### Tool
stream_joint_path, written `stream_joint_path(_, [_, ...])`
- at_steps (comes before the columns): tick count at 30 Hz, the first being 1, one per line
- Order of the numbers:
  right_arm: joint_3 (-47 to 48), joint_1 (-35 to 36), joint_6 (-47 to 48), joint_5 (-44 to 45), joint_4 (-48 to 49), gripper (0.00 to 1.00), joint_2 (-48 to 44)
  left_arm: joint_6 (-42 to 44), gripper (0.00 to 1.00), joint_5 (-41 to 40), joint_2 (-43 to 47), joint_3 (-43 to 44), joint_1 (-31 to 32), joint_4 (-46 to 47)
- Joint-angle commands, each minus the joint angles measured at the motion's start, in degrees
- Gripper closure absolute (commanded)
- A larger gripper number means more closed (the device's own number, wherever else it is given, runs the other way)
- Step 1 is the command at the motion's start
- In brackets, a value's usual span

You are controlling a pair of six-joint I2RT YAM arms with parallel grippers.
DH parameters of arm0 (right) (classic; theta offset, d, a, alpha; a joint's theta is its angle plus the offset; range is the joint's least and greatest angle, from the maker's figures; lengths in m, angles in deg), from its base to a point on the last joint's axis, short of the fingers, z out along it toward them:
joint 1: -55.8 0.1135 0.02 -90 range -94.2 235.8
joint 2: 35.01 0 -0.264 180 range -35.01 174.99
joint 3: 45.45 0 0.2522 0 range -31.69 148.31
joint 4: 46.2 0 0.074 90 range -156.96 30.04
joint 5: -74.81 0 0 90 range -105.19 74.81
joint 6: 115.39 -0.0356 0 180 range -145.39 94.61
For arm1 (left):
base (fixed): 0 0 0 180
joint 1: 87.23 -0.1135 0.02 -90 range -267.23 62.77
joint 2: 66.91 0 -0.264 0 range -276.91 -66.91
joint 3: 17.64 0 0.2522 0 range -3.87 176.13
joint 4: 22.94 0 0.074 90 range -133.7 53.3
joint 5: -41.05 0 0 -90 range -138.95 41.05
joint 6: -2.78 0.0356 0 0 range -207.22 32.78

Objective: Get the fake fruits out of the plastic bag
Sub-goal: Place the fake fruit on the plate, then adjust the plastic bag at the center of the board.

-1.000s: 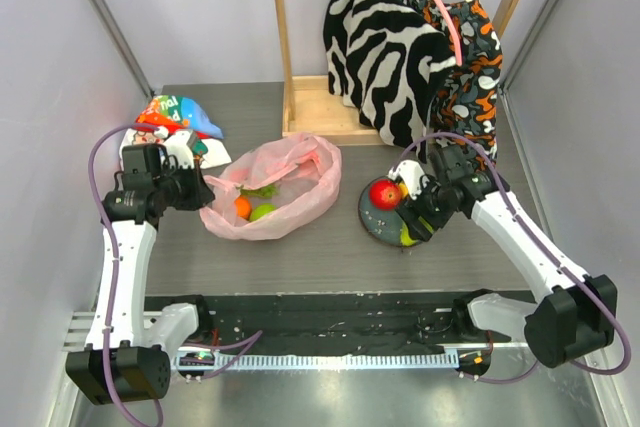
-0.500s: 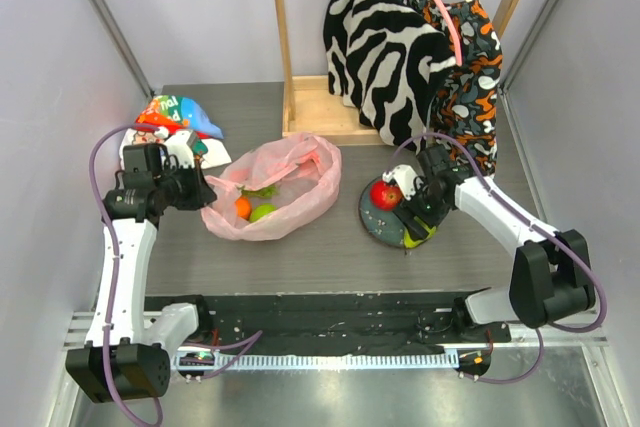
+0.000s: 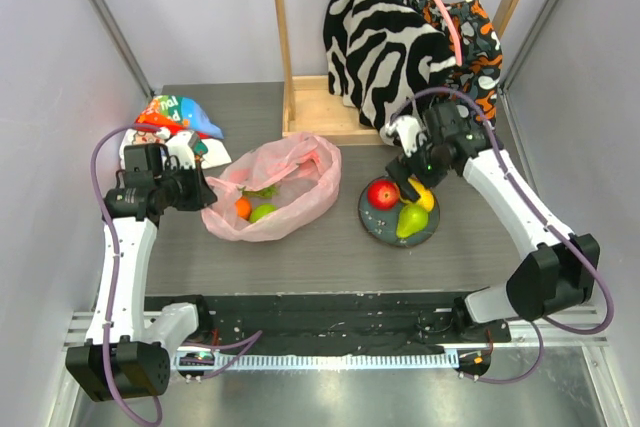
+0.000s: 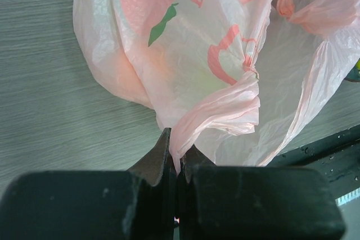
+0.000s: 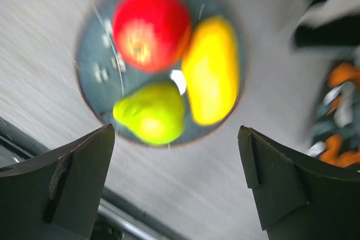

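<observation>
**Pink plastic bag** (image 3: 290, 169): thin, floppy and light, slumped on the table (image 3: 310, 252). An orange (image 3: 242, 207) and a green apple (image 3: 263, 212) show inside it, likely hard, glossy and slippery. The bag is best held at a gathered fold of the rim, and the left gripper (image 4: 178, 164) pinches such a pleat at the bag's left edge. Right of the bag, a plate (image 3: 378, 230) bears a red apple (image 3: 382, 194), green pear (image 3: 409, 220) and yellow piece (image 3: 425, 197). Above it the right gripper (image 3: 408, 175) hangs wide open and empty.
</observation>
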Motion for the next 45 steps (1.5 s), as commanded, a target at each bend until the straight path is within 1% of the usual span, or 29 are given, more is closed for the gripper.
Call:
stream_joint_path(1, [10.9, 1.6, -2.7, -7.8, -3.5, 0.0, 2.5, 1.9, 1.0, 0.3, 0.4, 0.7, 0.1, -0.4])
stream_joint_path(2, [14.4, 2.4, -4.0, -9.4, -2.0, 0.0, 3.1, 3.3, 1.0, -0.2, 0.6, 0.5, 0.1, -0.9])
stream_joint_path(4, [17.5, 5.3, -5.9, -13.0, 0.7, 0.01, 4.8, 3.7, 1.0, -4.6, 1.5, 0.1, 0.2, -2.3])
stream_joint_path(5, [20.4, 9.4, -6.5, -14.0, 3.7, 0.02, 5.7, 4.9, 1.0, -5.9, 1.9, 0.0, 0.1, -3.0])
stream_joint_path(7, [23.0, 14.4, -8.7, -15.3, 7.0, 0.06, 7.8, 6.8, 1.0, -7.7, 3.2, 0.2, 0.2, -5.6])
stream_joint_path(8, [24.9, 18.9, -9.9, -15.5, 11.1, 0.08, 10.2, 7.7, 1.0, -8.2, 3.7, 1.0, 0.1, -6.4])
stream_joint_path(10, [26.8, 22.1, -12.8, -16.3, 14.6, 0.12, 13.6, 7.8, 1.0, -8.9, 5.4, 1.6, 0.1, -7.5])
stream_joint_path(11, [29.7, 25.0, -13.6, -16.6, 15.9, 0.14, 18.4, 7.8, 1.0, -8.2, 5.7, 2.5, 0.2, -8.1])
stream_joint_path(12, [31.4, 25.7, -14.9, -16.8, 16.3, 0.18, 20.8, 8.0, 1.0, -7.6, 5.9, 3.1, 0.1, -9.7])
stream_joint_path(13, [33.0, 26.3, -19.0, -17.5, 17.3, 0.2, 23.2, 8.1, 1.0, -7.0, 5.7, 3.8, 0.1, -10.6])
stream_joint_path(14, [36.0, 26.5, -20.8, -17.7, 18.1, 0.22, 28.2, 8.2, 1.0, -6.6, 5.5, 5.3, 0.1, -11.4])
stream_joint_path(15, [37.0, 27.1, -23.0, -17.9, 19.3, 0.26, 30.2, 8.5, 1.0, -6.6, 5.4, 5.9, 0.1, -12.8])
stream_joint_path(17, [40.0, 28.1, -26.4, -15.9, 20.7, 0.3, 36.6, 9.1, 1.0, -7.9, 5.6, 7.1, 0.1, -13.6])
stream_joint_path(18, [40.8, 29.5, -26.9, -15.2, 20.5, 0.34, 38.4, 9.0, 1.0, -9.3, 5.9, 7.6, 0.1, -14.2])
stream_joint_path(20, [40.0, 30.8, -27.6, -13.8, 19.8, 0.35, 39.5, 10.3, 1.0, -11.7, 6.7, 9.0, 0.1, -15.0])
stream_joint_path(22, [37.2, 33.0, -27.3, -13.5, 20.3, 0.35, 38.2, 14.0, 1.0, -13.5, 7.7, 8.8, 0.1, -16.1])
stream_joint_path(23, [33.8, 33.6, -27.1, -13.1, 20.5, 0.35, 37.2, 15.5, 1.0, -14.5, 9.1, 8.1, 0.1, -16.3])
stream_joint_path(24, [32.2, 34.3, -26.9, -12.7, 20.9, 0.34, 35.7, 16.7, 1.0, -16.2, 10.1, 6.9, 0.1, -16.1])
stream_joint_path(25, [30.8, 35.7, -26.6, -12.4, 21.1, 0.34, 34.9, 19.8, 1.0, -16.9, 11.1, 4.1, 0.1, -15.6])
stream_joint_path(27, [27.0, 36.9, -24.8, -11.2, 21.1, 0.32, 33.8, 22.4, 1.0, -17.0, 14.0, 1.8, 0.2, -16.2])
stream_joint_path(29, [23.6, 38.0, -25.0, -10.0, 21.4, 0.3, 32.2, 25.9, 1.0, -17.2, 15.7, -1.0, 0.2, -18.1])
stream_joint_path(32, [20.1, 39.4, -24.9, -8.8, 22.3, 0.27, 30.2, 30.4, 1.0, -18.6, 18.6, -3.5, 0.1, -20.9])
stream_joint_path(34, [18.1, 40.8, -24.2, -6.3, 22.8, 0.25, 28.3, 31.9, 1.0, -19.8, 21.0, -5.3, 0.1, -21.8])
stream_joint_path(36, [17.3, 42.3, -24.1, -3.7, 23.9, 0.21, 27.6, 32.9, 1.0, -19.6, 22.6, -5.8, 0.1, -22.6])
stream_joint_path(39, [22.4, 42.1, -23.6, -2.7, 24.3, 0.2, 30.5, 31.4, 1.0, -19.1, 23.0, -5.7, 0.1, -22.9])
stream_joint_path(40, [26.9, 42.2, -23.6, -3.5, 24.3, 0.2, 31.9, 31.0, 1.0, -19.1, 23.0, -5.7, 0.1, -22.8])
stream_joint_path(41, [29.3, 42.2, -23.8, -3.9, 24.2, 0.2, 35.3, 30.4, 1.0, -19.2, 22.9, -5.7, 0.1, -22.7])
stream_joint_path(43, [34.7, 42.2, -26.0, -4.4, 24.0, 0.2, 38.4, 28.7, 1.0, -19.2, 22.8, -5.4, 0.1, -22.3])
stream_joint_path(45, [36.8, 42.2, -27.6, -4.4, 24.2, 0.17, 41.8, 27.2, 1.0, -19.0, 22.7, -4.6, 0.1, -21.7])
